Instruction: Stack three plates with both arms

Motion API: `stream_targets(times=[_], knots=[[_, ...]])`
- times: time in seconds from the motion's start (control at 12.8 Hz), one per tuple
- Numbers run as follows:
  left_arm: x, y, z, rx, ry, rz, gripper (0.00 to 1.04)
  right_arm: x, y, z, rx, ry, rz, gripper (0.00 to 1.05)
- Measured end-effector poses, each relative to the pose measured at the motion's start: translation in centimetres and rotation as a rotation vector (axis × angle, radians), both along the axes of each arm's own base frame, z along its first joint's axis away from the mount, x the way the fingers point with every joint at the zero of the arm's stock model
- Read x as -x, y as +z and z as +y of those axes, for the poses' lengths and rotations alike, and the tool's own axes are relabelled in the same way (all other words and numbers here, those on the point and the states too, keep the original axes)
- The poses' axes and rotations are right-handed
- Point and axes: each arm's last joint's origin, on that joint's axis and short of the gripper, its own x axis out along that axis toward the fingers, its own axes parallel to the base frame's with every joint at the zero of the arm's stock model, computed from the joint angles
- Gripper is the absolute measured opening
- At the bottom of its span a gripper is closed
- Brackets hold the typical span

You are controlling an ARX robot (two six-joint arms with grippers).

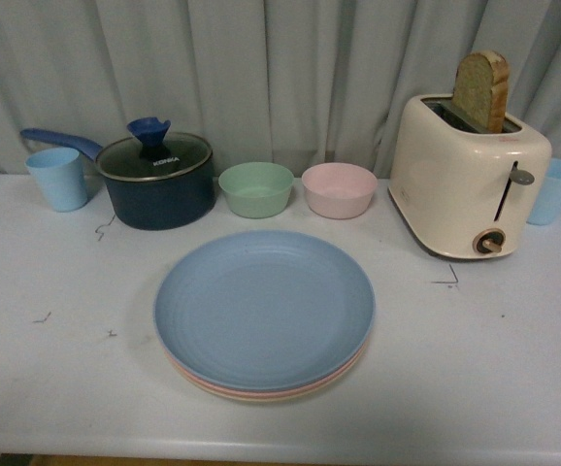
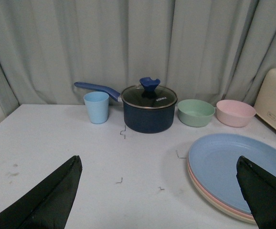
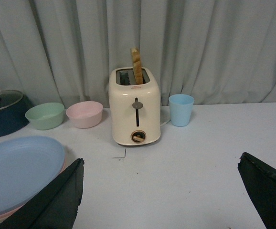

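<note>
Plates (image 1: 264, 311) stacked, both jaws wide apart, holding nothing

We see a pale grey curtain (image 1: 290, 68) hanging in vertical folds across the whole rear of the scene, meeting the far edge of a white table (image 1: 513, 369). The table surface is matte and bears several small dark marks (image 1: 445, 280). We find the lighting soft and even, with only faint shadows. The table's near edge shows along the front view's bottom.
</note>
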Motion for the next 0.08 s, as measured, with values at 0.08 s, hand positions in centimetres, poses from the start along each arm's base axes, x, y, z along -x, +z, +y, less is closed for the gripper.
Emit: stream_targets(times=[0.08], knots=[[0.0, 0.0, 0.0, 0.0, 0.0, 0.0, 0.98, 0.0, 0.0, 0.0, 0.0, 0.0, 0.0, 0.98]])
